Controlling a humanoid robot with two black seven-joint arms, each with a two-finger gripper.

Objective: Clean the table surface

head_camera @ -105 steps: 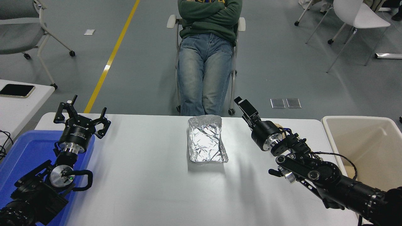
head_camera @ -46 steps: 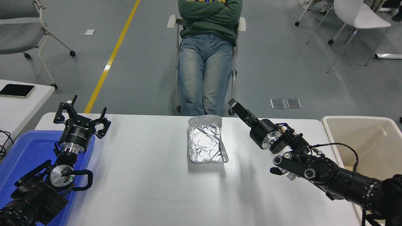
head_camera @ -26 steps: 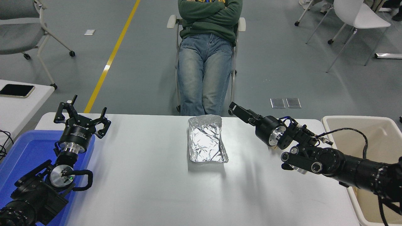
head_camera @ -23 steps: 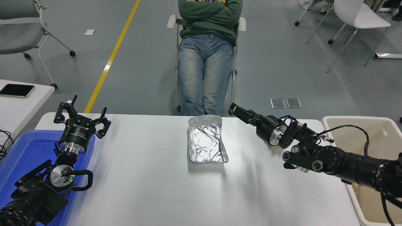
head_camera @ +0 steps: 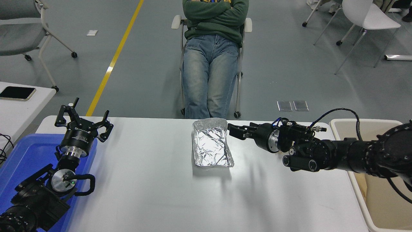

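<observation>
The white table surface (head_camera: 145, 187) spans the view. A crumpled silver foil tray (head_camera: 210, 145) lies on it at the middle, near the far edge, its open side up. My right gripper (head_camera: 232, 130) reaches in from the right, held level and pointing left, its tip just right of the tray's far right corner and a little above the table. It holds nothing that I can see. My left gripper (head_camera: 83, 120) is parked at the lower left, open and empty, above the far edge of the blue bin.
A blue bin (head_camera: 22, 161) sits at the table's left end. A beige bin (head_camera: 383, 141) stands off the right end. A person in jeans (head_camera: 209, 74) sits beyond the far edge. A side table (head_camera: 19, 109) with a black phone (head_camera: 16, 92) stands far left.
My right arm has swung down and leftward. The gripper turned from pointing up and away to lying level, and its tip has come close to the foil tray's far right corner.
</observation>
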